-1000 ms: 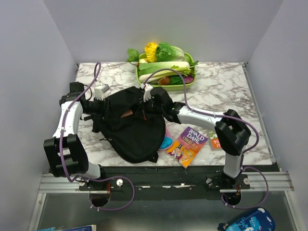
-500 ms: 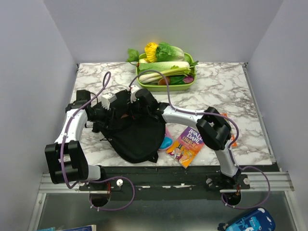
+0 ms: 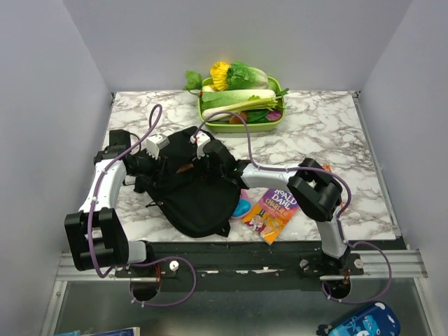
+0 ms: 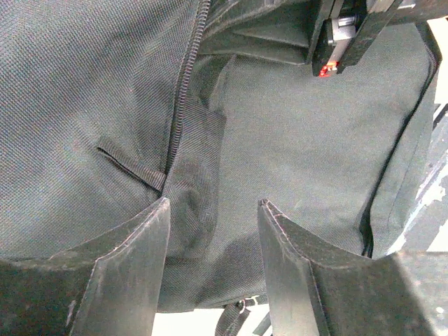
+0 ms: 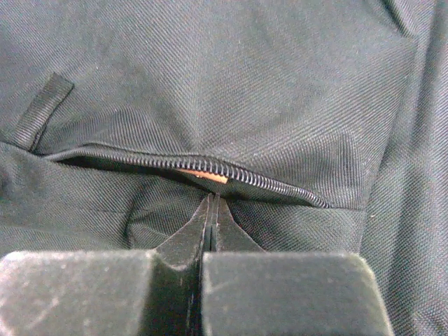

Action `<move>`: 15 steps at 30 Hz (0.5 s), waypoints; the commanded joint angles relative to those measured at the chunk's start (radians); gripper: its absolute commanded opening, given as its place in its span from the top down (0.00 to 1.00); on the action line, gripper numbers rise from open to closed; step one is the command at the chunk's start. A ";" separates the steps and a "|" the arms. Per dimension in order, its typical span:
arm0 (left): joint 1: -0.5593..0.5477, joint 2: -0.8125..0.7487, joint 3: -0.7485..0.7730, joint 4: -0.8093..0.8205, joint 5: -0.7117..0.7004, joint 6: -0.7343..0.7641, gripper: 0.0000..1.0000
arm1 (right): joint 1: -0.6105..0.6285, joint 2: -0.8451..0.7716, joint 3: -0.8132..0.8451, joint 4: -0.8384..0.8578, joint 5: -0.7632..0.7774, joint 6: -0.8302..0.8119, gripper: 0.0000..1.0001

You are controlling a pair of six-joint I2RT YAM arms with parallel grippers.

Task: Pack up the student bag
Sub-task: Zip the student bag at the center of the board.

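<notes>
The student bag (image 3: 199,199), a soft black backpack, lies crumpled on the marble table between both arms. My left gripper (image 3: 163,166) is at the bag's left side. In the left wrist view it (image 4: 213,203) stands open, with a fold of bag fabric (image 4: 294,140) and a zip (image 4: 183,91) in front of the gap. My right gripper (image 3: 197,157) is over the bag's upper middle. In the right wrist view it (image 5: 212,199) is shut, tips touching the fabric just under a part-open zip (image 5: 231,175). An orange sliver (image 5: 203,175) shows inside the zip.
A Roald Dahl book (image 3: 274,208) lies right of the bag near the front edge. A pink and blue pencil case (image 3: 242,206) peeks out beside the bag. A green tray (image 3: 276,120) of vegetables stands at the back. A small orange item lies behind the right arm's elbow.
The right arm has lowered its shut gripper over the bag's middle. The left gripper has barely moved, still at the bag's left side.
</notes>
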 commanded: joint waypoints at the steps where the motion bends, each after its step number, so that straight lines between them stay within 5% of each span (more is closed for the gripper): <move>1: 0.000 0.002 0.012 0.008 -0.015 0.029 0.40 | 0.008 -0.002 0.035 0.031 0.054 -0.024 0.99; 6: 0.009 -0.019 0.068 -0.025 -0.035 0.032 0.40 | 0.013 -0.001 0.067 0.045 0.077 -0.009 0.99; 9: 0.064 -0.010 0.124 -0.068 -0.038 0.057 0.40 | 0.027 -0.134 -0.009 0.114 0.072 -0.030 0.99; 15: 0.233 0.054 0.147 -0.053 0.005 0.003 0.39 | 0.033 -0.277 -0.025 0.068 -0.018 -0.063 0.66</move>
